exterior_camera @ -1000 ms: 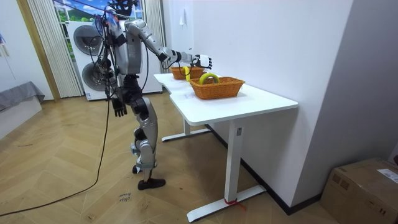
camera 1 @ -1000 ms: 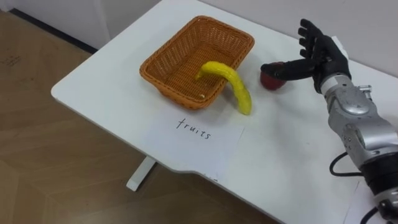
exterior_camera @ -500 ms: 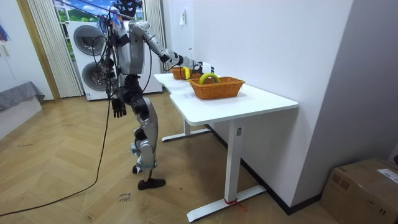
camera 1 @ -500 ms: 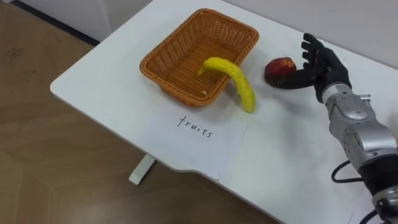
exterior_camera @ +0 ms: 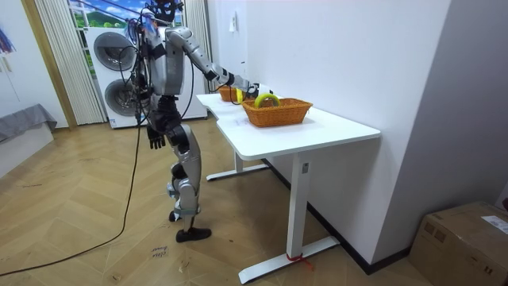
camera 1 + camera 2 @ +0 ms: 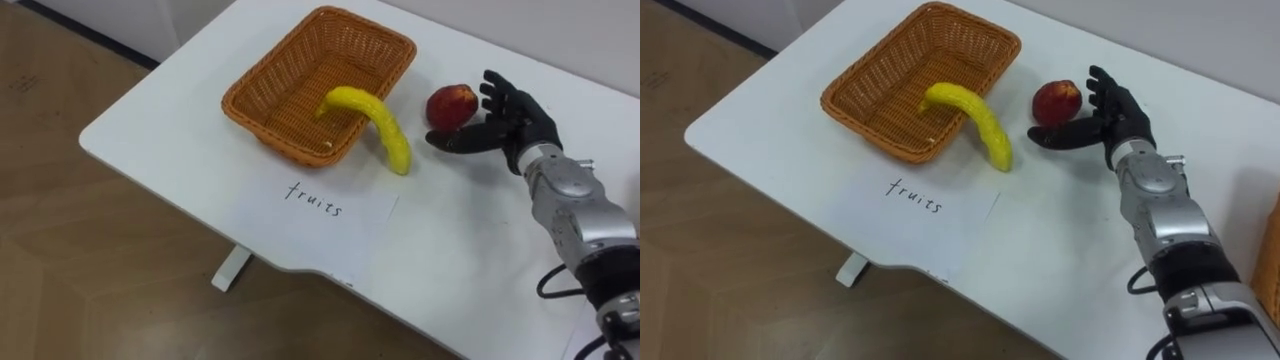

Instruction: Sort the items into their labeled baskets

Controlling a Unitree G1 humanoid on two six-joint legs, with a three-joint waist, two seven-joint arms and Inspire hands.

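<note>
A red apple (image 6: 451, 104) (image 6: 1056, 101) rests on the white table (image 6: 170, 130) just right of the orange wicker fruit basket (image 6: 300, 60) (image 6: 890, 60). My right hand (image 6: 503, 120) (image 6: 1105, 113) stands open beside the apple, thumb stretched under it toward the basket, fingers spread behind it. A yellow banana (image 6: 375, 125) (image 6: 973, 118) hangs over the basket's right rim, one end inside, the other on the table. In the room view my left hand (image 5: 153, 138) hangs at my side.
A paper label (image 6: 315, 205) with handwriting lies in front of the basket. The table's edge (image 6: 130, 165) runs close on the left, wooden floor below. In the room view a second basket (image 5: 231, 93) stands further along the table, and I stand at its long side.
My right hand came down and now sits beside it, so the whole apple shows. The camera shifted slightly.
</note>
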